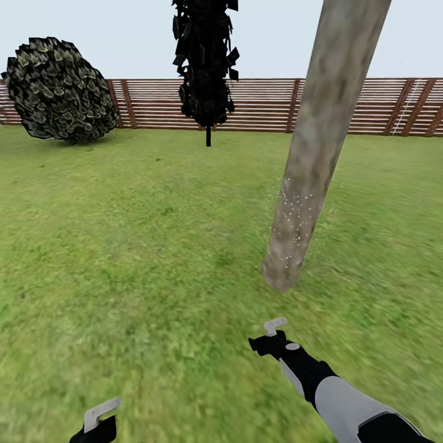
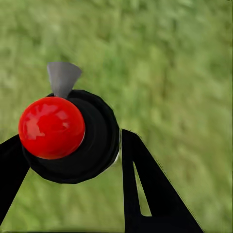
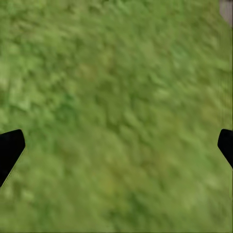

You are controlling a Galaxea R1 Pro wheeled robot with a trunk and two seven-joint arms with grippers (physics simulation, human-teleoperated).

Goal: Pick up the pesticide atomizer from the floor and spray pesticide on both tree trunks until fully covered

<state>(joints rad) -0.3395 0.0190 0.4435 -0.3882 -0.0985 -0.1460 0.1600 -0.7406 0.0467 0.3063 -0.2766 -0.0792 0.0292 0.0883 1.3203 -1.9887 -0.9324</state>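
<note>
Speckled tree trunk [image 1: 314, 166] on lawn [image 1: 135, 258] before fence [image 1: 264, 104]

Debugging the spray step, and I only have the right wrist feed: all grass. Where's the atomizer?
Observer: In the left wrist view, the pesticide atomizer sits between the fingers of the left gripper, red knob toward the camera.
Operator: Any trunk near?
Observer: In the head view, the tree trunk stands just ahead of the right gripper.
Operator: Sprayed?
Observer: White specks dot its lower part; higher up the bark looks bare.
</note>
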